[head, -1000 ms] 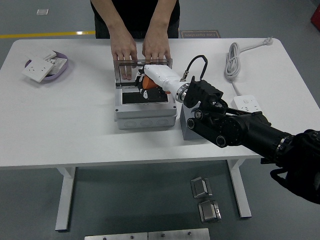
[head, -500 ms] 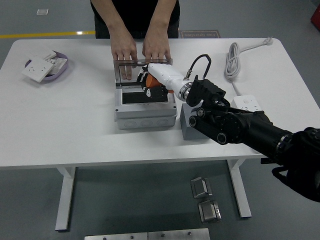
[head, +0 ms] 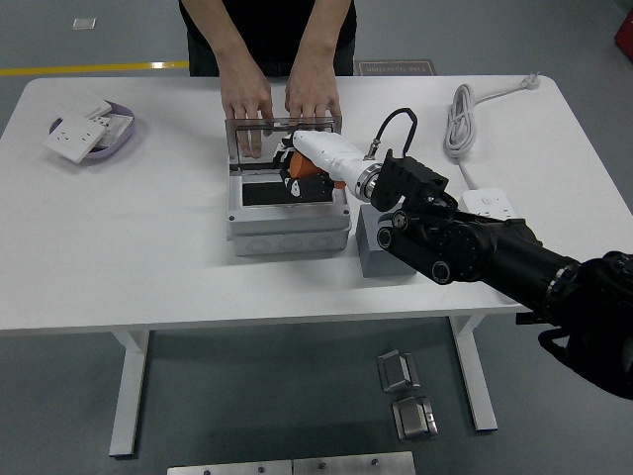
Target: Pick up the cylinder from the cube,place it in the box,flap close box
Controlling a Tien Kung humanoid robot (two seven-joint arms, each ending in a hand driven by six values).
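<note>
Head view, single frame.

Table (head: 148,247): white, spans the picture; near edge low in the frame.

Box (head: 288,220): grey junction box, centre of table, open. Its transparent lid (head: 259,139) stands raised at the far side.

Person: stands at the far edge. Left-of-picture hand (head: 244,97) and right-of-picture hand (head: 312,94) both lie behind the raised lid, fingers flat and pointing toward the robot.

Right hand (head: 300,168): white-shelled, on a black arm that enters from the lower right corner and crosses over the cube. It reaches into the open box. Its fingers are curled around an orange piece.

Cylinder (head: 305,184): orange, partly hidden by the hand, held inside the box opening just above its dark floor. Whether it touches the floor cannot be told.

Cube (head: 373,255): grey block, just right of the box, mostly covered by the forearm.

Left arm: out of the picture.

Dish (head: 111,143): lilac, far left of table, holding white wall sockets (head: 77,135).

Power strip (head: 491,205): white, right side of table, with its coiled white cable (head: 460,121) behind it.

Floor below the table: two metal parts (head: 406,391) near the right leg.
</note>
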